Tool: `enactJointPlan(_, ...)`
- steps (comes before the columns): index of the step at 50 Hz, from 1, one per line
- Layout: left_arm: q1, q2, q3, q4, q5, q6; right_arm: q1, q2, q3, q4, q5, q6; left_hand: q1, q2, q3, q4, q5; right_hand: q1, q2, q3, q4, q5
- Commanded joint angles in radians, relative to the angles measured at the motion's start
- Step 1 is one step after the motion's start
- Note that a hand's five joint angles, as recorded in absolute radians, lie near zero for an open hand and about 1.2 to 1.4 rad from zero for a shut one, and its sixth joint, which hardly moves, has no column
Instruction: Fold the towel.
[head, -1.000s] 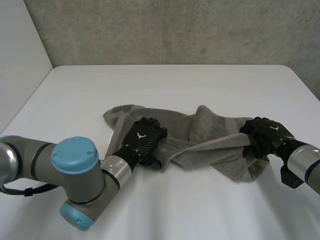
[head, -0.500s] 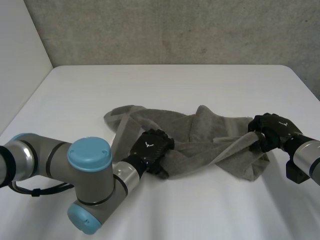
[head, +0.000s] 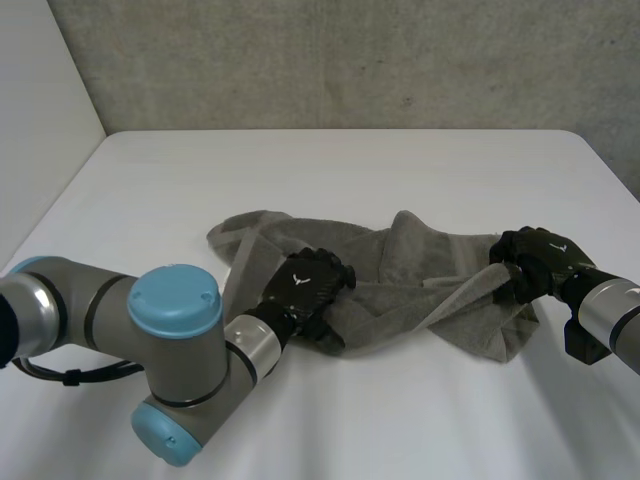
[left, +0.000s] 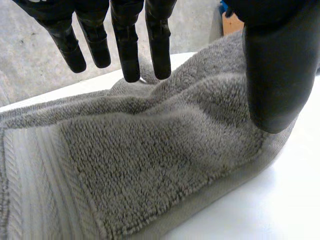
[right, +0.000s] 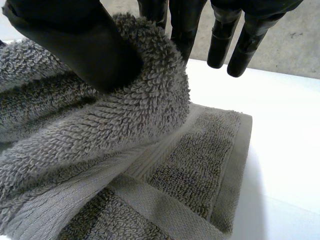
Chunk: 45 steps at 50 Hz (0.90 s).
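A grey towel (head: 420, 268) lies bunched and crumpled across the middle of the white table (head: 330, 170). My left hand (head: 304, 284) rests on the towel's left part, near its front edge. In the left wrist view its fingers (left: 127, 35) hang straight above the towel (left: 150, 165), with the thumb (left: 277, 65) apart from them, so the hand is open. My right hand (head: 540, 260) is at the towel's right end. There its thumb (right: 75, 35) pinches a thick fold of the towel (right: 125, 150) against the fingers, and a taut ridge of cloth runs from it toward the middle.
A concrete wall stands behind the table's far edge (head: 340, 131). Bare table surface lies beyond the towel and in front of it. My left arm's elbow (head: 175, 300) sits low over the table's front left.
My left hand has slid a little to the right over the towel. My right hand has barely moved, still holding its fold of cloth.
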Motion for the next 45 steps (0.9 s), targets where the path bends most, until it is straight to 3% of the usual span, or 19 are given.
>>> enactJointPlan(1, 0.006, -0.057, 0.042, -0.002, -0.001, 0.049, 0.000, -0.002, 0.001, 0.001, -0.001, 0.000, -0.005, 0.002, -0.058, -0.066, 0.044, 0.057, 0.083, -0.053, -0.076, 0.066)
enactJointPlan(3, 0.007, -0.067, 0.051, -0.002, -0.002, 0.069, 0.000, -0.002, 0.001, 0.001, -0.001, 0.000, 0.127, 0.134, -0.058, -0.066, 0.177, 0.057, 0.083, -0.053, -0.076, 0.066)
enactJointPlan(5, 0.009, -0.087, 0.068, -0.004, -0.004, 0.104, 0.000, -0.002, 0.003, 0.002, 0.000, 0.000, 0.449, 0.456, -0.058, -0.066, 0.498, 0.057, 0.083, -0.053, -0.076, 0.066)
enactJointPlan(6, 0.009, -0.087, 0.068, -0.004, -0.004, 0.104, 0.000, -0.002, 0.003, 0.002, -0.001, 0.000, 0.450, 0.457, -0.058, -0.066, 0.500, 0.057, 0.083, -0.053, -0.076, 0.066)
enactJointPlan(7, 0.013, -0.093, 0.074, -0.007, -0.013, 0.121, 0.000, -0.004, 0.003, 0.002, -0.001, 0.000, 0.636, 0.643, -0.058, -0.066, 0.686, 0.057, 0.083, -0.053, -0.076, 0.066)
enactJointPlan(8, 0.013, -0.093, 0.074, -0.007, -0.013, 0.121, 0.000, -0.004, 0.003, 0.002, -0.001, 0.000, 0.638, 0.645, -0.058, -0.066, 0.688, 0.057, 0.083, -0.053, -0.076, 0.066)
enactJointPlan(9, 0.015, -0.093, 0.077, -0.008, -0.024, 0.133, 0.000, -0.007, 0.003, 0.004, -0.001, 0.000, 0.871, 0.878, -0.058, -0.066, 0.920, 0.057, 0.083, -0.053, -0.076, 0.066)
enactJointPlan(10, 0.021, -0.088, 0.077, -0.014, -0.039, 0.139, 0.000, -0.007, 0.003, 0.004, -0.001, 0.000, 0.902, 0.909, -0.058, -0.066, 0.951, 0.057, 0.083, -0.053, -0.076, 0.066)
enactJointPlan(16, 0.072, 0.015, 0.062, -0.057, -0.088, 0.136, 0.000, -0.011, 0.006, 0.007, -0.001, 0.000, 0.902, 0.909, -0.058, -0.066, 0.952, 0.057, 0.083, -0.053, -0.076, 0.066)
enactJointPlan(21, 0.092, 0.250, -0.022, -0.085, -0.085, 0.115, -0.001, -0.045, 0.008, 0.015, -0.005, 0.000, 0.902, 0.909, -0.058, -0.066, 0.952, 0.057, 0.083, -0.053, -0.076, 0.066)
enactJointPlan(25, 0.092, 0.343, -0.059, -0.088, -0.084, 0.083, 0.015, -0.097, 0.011, 0.042, -0.011, -0.002, 0.902, 0.909, -0.058, -0.066, 0.952, 0.057, 0.083, -0.053, -0.076, 0.066)
enactJointPlan(32, 0.104, 0.525, -0.136, -0.172, 0.010, 0.043, 0.055, -0.270, -0.002, 0.182, -0.110, -0.017, 0.902, 0.909, -0.058, -0.066, 0.952, 0.057, 0.083, -0.053, -0.076, 0.066)
enactJointPlan(39, 0.190, 0.502, -0.114, -0.255, 0.083, 0.055, 0.105, -0.268, -0.077, 0.188, -0.213, -0.037, 0.902, 0.909, -0.058, -0.066, 0.952, 0.057, 0.083, -0.053, -0.076, 0.066)
enactJointPlan(45, 0.214, 0.262, 0.014, -0.281, 0.097, 0.177, 0.190, -0.056, -0.259, 0.205, -0.221, -0.068, 0.902, 0.909, -0.058, -0.066, 0.952, 0.057, 0.083, -0.053, -0.076, 0.066)
